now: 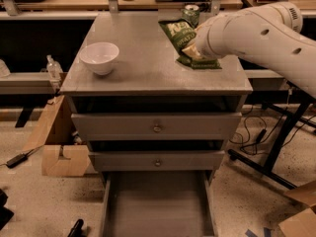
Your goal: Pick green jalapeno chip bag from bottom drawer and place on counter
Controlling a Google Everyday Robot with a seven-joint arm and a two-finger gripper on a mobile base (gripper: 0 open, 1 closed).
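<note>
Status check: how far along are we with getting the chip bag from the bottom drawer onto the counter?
Done: the green jalapeno chip bag is out of the open bottom drawer and rests on the counter, back right, near the green can. In hand: the gripper is down at the bag's near end; release cannot be confirmed. Left: let go if needed and lift the arm away.
</note>
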